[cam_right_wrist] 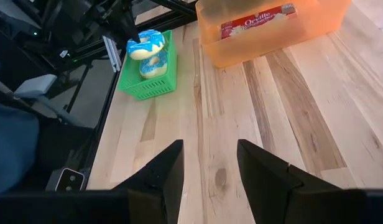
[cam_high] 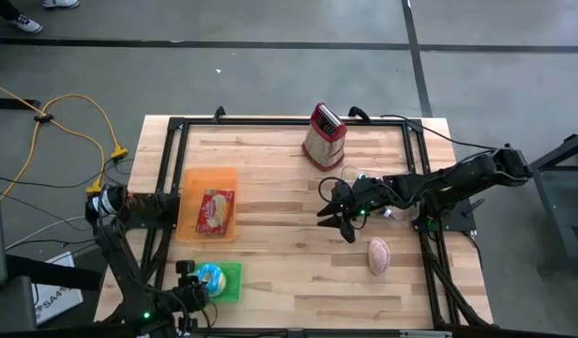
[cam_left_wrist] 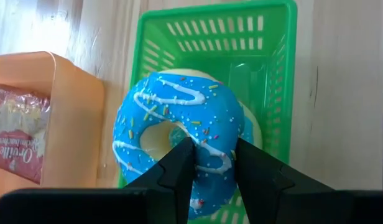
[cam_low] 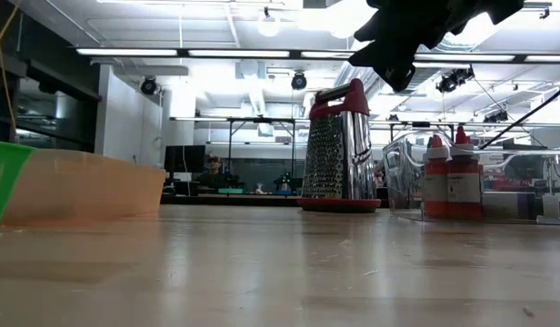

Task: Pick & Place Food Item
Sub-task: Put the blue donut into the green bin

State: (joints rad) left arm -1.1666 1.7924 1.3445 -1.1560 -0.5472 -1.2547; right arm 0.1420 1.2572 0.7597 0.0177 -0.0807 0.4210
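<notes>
A donut with blue icing and sprinkles (cam_left_wrist: 173, 118) hangs over a green basket (cam_left_wrist: 272, 37) at the table's near left corner, with my left gripper (cam_left_wrist: 213, 146) shut on it. The right wrist view shows the donut (cam_right_wrist: 145, 43) above a second blue-and-white piece (cam_right_wrist: 154, 65) lying in the basket (cam_right_wrist: 148, 84). My right gripper (cam_high: 338, 221) stands open above the middle of the table with nothing between its fingers. A pale pink food item (cam_high: 378, 254) lies on the table near it. My left gripper pinches the donut's ring (cam_left_wrist: 213, 163) between its two fingers, one finger (cam_left_wrist: 182, 158) at the edge of the hole and the other (cam_left_wrist: 257, 165) at the outer rim. The fingers slant down from the left side. The donut sits tilted over the basket.
An orange bin (cam_high: 210, 178) holding a popcorn packet (cam_high: 215, 210) stands just beyond the basket. A metal grater with a red top (cam_high: 324, 137) stands at the far middle. Bare wood lies between the bin and my right gripper. Red-capped bottles (cam_low: 448, 177) stand in a clear bin on the table.
</notes>
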